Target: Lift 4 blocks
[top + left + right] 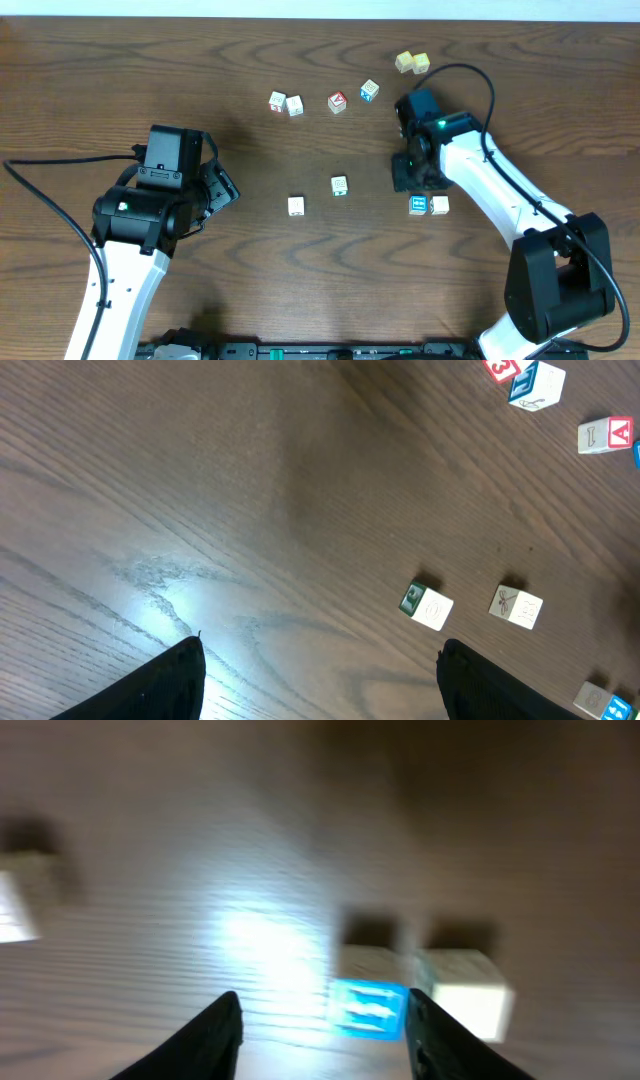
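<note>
Your right jaws stood half-parted and empty, pointing down at the dark wooden counter (330, 280). The blue-faced wooden cube (368, 1008) lay just ahead, nearer the right finger, with a small cream wooden cube (462, 992) just beside it. Your right arm (480, 185) was nearest, reaching inward. Left jaws wide, empty, well apart.

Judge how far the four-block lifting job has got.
Done: nothing shows; all four rest on the table. In hand: the open right gripper hovers by the blue-faced block and its cream neighbour, holding nothing. To do: every lift, including the two cream blocks mid-table; the left gripper hangs open, empty.
</note>
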You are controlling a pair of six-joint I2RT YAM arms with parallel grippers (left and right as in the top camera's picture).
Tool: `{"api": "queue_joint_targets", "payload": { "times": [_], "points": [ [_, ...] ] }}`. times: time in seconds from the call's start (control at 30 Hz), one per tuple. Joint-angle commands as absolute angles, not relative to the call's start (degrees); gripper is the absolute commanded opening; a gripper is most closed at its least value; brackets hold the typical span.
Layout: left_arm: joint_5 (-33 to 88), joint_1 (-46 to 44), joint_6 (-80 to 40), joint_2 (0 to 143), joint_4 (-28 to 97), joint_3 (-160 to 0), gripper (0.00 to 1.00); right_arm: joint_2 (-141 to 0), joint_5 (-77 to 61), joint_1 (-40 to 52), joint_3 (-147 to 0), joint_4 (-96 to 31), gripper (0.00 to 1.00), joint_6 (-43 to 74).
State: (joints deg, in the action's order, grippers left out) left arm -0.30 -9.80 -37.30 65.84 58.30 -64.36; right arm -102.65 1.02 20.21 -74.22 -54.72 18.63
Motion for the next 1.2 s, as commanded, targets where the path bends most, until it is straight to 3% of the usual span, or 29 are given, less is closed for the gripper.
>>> {"api": "queue_joint_targets", "payload": {
  "times": [0.0, 0.37, 0.7, 0.87, 1.17],
  "points": [
    [-0.4, -9.5, -37.4, 65.6, 58.5, -65.2, 0.75, -102.8, -12.2, 20.4, -75.9, -51.7, 0.52, 17.7],
    [-0.4, -9.5, -37.4, 65.6, 58.5, -65.2, 0.75, -110.5, -10.5, 31.3, -74.9, -36.7, 0.59, 24.7],
    [-0.4, -9.5, -37.4, 65.6, 58.5, -65.2, 0.75, -115.6, -0.6, 36.5, -74.9, -35.7, 0.59, 27.4],
    [-0.4, -9.5, -37.4, 65.6, 58.5, -65.2, 0.75, -115.6, 0.0, 36.3, -74.9, -35.8, 0.34, 27.4],
    [-0.4, -9.5, -37.4, 65.6, 58.5, -65.2, 0.75, -115.0, 0.3, 34.8, -76.8, -40.4, 0.26, 28.0]
  ]
}}
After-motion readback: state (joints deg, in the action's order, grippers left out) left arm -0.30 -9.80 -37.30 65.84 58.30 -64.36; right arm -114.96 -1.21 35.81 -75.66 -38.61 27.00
